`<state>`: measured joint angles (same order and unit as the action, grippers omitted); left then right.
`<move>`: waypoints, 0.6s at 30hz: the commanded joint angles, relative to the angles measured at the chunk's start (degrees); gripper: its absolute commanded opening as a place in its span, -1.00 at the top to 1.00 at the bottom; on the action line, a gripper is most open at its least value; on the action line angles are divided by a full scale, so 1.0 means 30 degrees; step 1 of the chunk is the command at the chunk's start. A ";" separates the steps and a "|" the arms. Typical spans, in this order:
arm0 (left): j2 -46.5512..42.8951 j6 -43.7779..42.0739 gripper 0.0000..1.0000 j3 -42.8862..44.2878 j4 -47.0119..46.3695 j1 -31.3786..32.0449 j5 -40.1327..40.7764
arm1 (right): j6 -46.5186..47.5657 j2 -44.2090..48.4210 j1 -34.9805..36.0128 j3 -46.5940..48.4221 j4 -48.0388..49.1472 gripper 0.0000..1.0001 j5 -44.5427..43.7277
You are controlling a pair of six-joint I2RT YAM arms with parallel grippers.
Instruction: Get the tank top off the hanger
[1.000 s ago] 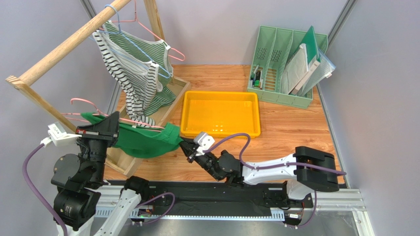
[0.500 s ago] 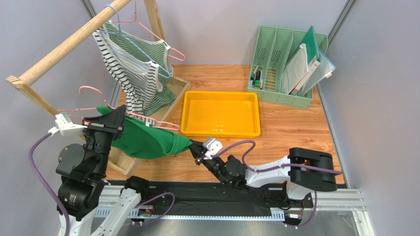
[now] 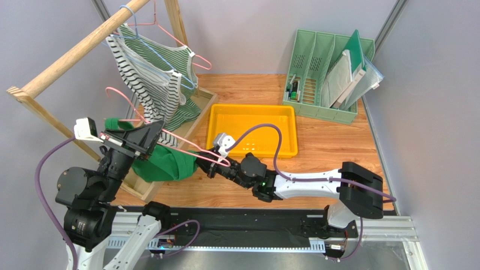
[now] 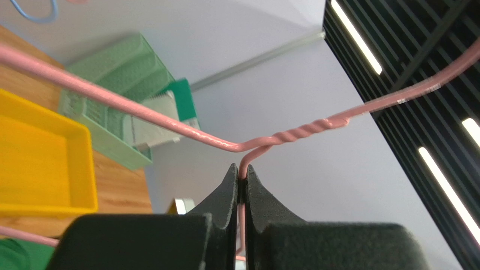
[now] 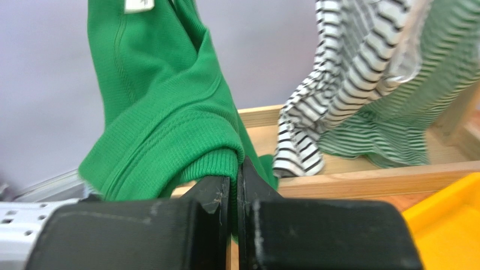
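Overhead, a wooden table between grey walls holds a yellow tray; left of it, the green tank top droops below a pink hanger. Wrist views alone show the left gripper pinching hanger wire and the right gripper clamping the top's hem.

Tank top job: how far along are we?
Done: the pink hanger is off the wooden rail, held in the air. In hand: left jaws shut on its wire below the twist, right jaws pinching a fold of the green tank top. Left: top view shows green fabric apparently draped on the wire, so it needs pulling clear.
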<state>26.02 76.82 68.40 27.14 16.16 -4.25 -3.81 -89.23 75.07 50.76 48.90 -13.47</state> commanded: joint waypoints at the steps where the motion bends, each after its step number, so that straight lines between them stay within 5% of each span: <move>1: -0.0322 0.2401 1.00 -0.0445 -0.0957 0.0179 -0.4790 | -0.3090 -0.0080 -0.0940 0.1798 -0.3552 1.00 0.3318; 9: -0.0850 0.3399 1.00 -0.1268 -0.1516 0.0179 -0.6669 | -0.6547 0.0739 -0.2755 0.1332 -0.2913 1.00 0.5224; 18: -0.1378 0.2464 1.00 -0.0859 -0.1078 0.0179 -0.8396 | -0.7197 -0.0286 -0.3607 0.4199 -0.6339 1.00 0.5665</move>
<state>22.20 85.34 64.23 25.74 16.53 -24.16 -23.55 -89.89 64.47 57.54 31.11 1.85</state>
